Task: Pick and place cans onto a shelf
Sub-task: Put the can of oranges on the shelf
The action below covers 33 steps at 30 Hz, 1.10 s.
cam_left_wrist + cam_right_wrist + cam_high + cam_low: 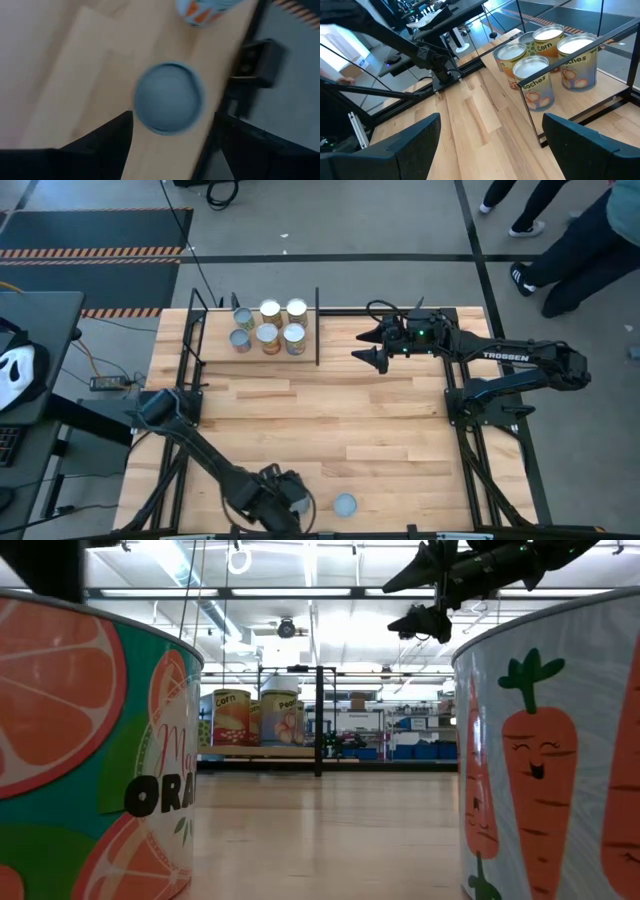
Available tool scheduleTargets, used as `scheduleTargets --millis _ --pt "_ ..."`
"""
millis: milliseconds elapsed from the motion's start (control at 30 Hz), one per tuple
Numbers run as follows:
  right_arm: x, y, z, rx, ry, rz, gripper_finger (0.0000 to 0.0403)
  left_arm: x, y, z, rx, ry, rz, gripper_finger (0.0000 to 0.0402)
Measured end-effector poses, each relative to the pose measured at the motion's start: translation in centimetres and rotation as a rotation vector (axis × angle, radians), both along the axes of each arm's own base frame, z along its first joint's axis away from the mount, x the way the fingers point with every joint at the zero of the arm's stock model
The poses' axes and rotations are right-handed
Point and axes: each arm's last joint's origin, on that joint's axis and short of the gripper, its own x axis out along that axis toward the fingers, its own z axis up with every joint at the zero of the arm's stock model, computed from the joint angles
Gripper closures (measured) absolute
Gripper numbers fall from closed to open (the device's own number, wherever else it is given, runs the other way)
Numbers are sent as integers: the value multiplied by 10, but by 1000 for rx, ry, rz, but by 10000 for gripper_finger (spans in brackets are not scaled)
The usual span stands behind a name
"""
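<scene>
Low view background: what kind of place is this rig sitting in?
Probably a robotics lab or workshop. The low view shows ceiling strip lights and storage racks with blue bins; the high view shows hazard-striped floor tape and people's legs beside the table.

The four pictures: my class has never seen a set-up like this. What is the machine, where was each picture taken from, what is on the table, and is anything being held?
This is a robot with two dark arms at a wooden table; each arm ends in a two-finger gripper. One picture looks straight down from above. One sits at table height, so two nearby cans, an orange-printed can and a carrot-printed can, look huge. The other two come from cameras on the arms' wrists.

Six cans stand together on the shelf at the far side. Two loose cans stand near the front edge. The left gripper is close to one of them, fingers partly open, not gripping. The right gripper hovers open next to the shelf. Nothing is held.
</scene>
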Motion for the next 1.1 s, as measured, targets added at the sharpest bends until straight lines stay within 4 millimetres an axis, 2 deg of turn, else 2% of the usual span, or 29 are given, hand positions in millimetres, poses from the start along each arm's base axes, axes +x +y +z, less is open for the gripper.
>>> scheduleTargets --millis 267,433,667,900,1100 --pt "0 0 1 -2 -5 0 46 32 -1 -3 50 -1 -5 120" --pt "0 0 1 -4 -10 0 46 42 11 -18 45 72 80 120" --pt "0 0 1 -4 -11 -1 46 48 22 -17 32 60 227 120" --pt "0 0 1 -4 -11 0 46 54 27 -17 69 41 158 120" --pt "0 0 1 -4 -11 -1 46 65 43 -16 129 28 91 120"
